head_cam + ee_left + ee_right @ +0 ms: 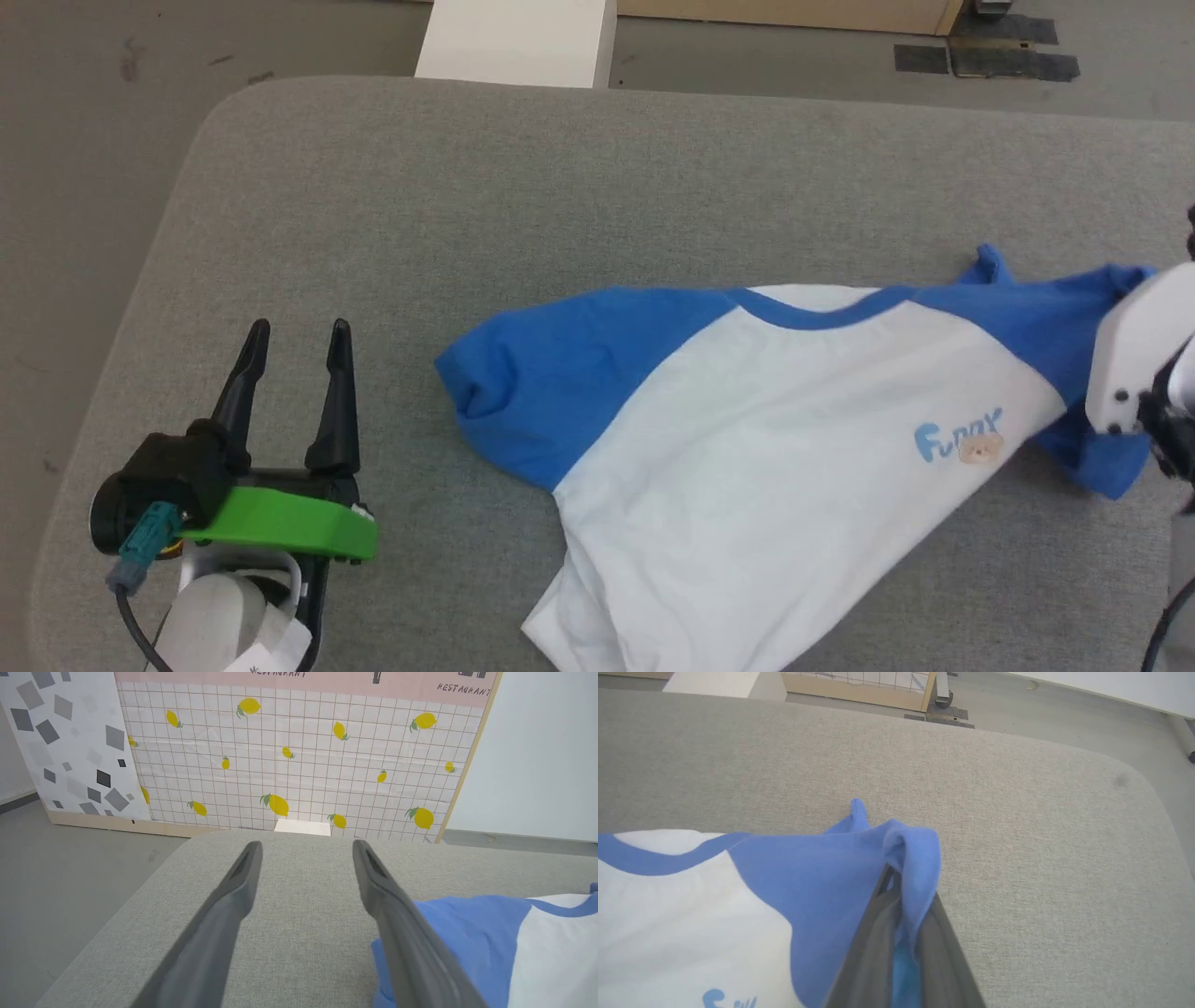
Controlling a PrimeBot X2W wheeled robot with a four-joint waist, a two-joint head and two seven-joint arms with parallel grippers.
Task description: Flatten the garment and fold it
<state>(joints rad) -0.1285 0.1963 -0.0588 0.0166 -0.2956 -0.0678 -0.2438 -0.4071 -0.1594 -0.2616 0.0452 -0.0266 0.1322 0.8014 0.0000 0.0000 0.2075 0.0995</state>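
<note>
The garment (766, 448) lies rumpled on the grey padded table (560, 187), white body toward me, blue sleeves out to either side, and a small light-blue chest print (957, 439). My left gripper (299, 327) hovers open over bare table left of the garment, apart from its left sleeve (444, 933). In the left wrist view the left gripper (306, 847) holds nothing. At the right edge sits my right arm's white wrist housing (1139, 355), over the right sleeve. In the right wrist view the right gripper (906, 891) is shut on a bunched fold of that blue sleeve (910, 854), lifting it slightly.
A white box (518, 37) stands on the floor just beyond the table's far edge. A lemon-print panel (299, 756) backs the scene. The table's rounded corners (1134, 779) drop to grey floor on the left and right.
</note>
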